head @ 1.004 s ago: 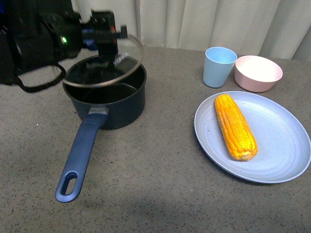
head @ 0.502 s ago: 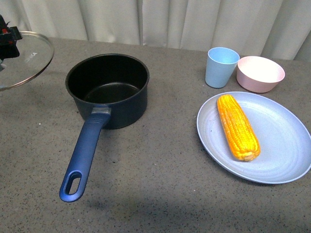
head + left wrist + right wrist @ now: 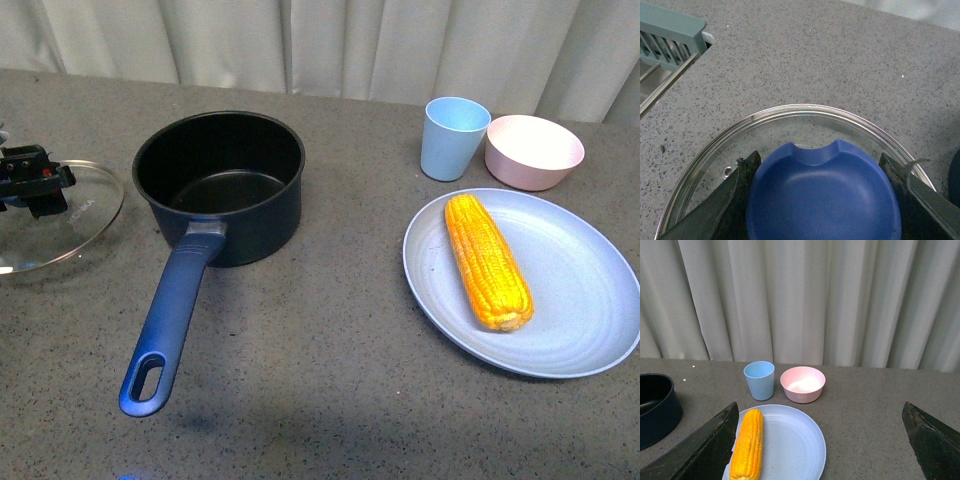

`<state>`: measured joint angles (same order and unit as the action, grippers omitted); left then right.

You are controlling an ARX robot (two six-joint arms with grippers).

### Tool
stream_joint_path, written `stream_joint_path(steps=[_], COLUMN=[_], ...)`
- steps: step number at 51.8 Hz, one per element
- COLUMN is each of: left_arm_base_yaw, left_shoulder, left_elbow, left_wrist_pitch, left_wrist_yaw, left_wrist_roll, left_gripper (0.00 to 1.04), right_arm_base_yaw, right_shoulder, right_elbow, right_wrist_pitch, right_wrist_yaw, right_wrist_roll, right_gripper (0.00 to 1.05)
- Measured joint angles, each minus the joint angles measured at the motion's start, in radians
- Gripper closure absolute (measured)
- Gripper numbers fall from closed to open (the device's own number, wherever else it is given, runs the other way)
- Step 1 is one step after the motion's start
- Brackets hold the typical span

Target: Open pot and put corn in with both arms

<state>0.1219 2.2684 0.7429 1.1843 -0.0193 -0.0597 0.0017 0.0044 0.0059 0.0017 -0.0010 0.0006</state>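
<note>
The dark navy pot [image 3: 219,185] stands open on the grey table, its long blue handle [image 3: 168,319] pointing toward me. The yellow-orange corn [image 3: 487,259] lies on a pale blue plate [image 3: 580,300] at the right. My left gripper [image 3: 30,183] at the far left edge is shut on the blue knob [image 3: 822,195] of the glass pot lid [image 3: 55,220], which is low over or on the table left of the pot. My right gripper [image 3: 822,440] is open and empty, above the table, looking at the corn [image 3: 748,442] and plate [image 3: 790,445].
A light blue cup [image 3: 454,137] and a pink bowl [image 3: 533,150] stand behind the plate, before a pale curtain. A teal rack edge [image 3: 670,35] shows in the left wrist view beside the lid.
My left arm has carried the lid off the pot to the left and lowered it toward the table. The pot, corn and plate have not moved.
</note>
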Motion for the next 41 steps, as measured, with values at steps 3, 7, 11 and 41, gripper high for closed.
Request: stream_joint_path(steps=[3, 7, 11, 41], left_arm_base_yaw=[-0.004, -0.010, -0.013, -0.037], left_shoulder=[0.016, 0.039, 0.055, -0.065], left_elbow=[0.000, 0.000, 0.000, -0.071], left_wrist_pitch=[0.002, 0.008, 0.008, 0.040], left_wrist_yaw=[-0.003, -0.004, -0.007, -0.006], left_wrist_roll=[0.004, 0.007, 0.011, 0.029], left_gripper=[0.42, 0.42, 0.42, 0.15], right_arm_base_yaw=[0.000, 0.000, 0.000, 0.000], right_shoulder=[0.000, 0.000, 0.000, 0.000], right_elbow=[0.000, 0.000, 0.000, 0.000], right_wrist_pitch=[0.000, 0.000, 0.000, 0.000], right_wrist_yaw=[0.000, 0.000, 0.000, 0.000], right_wrist_roll=[0.000, 0.000, 0.000, 0.000], right_gripper=[0.09, 0.09, 0.09, 0.09])
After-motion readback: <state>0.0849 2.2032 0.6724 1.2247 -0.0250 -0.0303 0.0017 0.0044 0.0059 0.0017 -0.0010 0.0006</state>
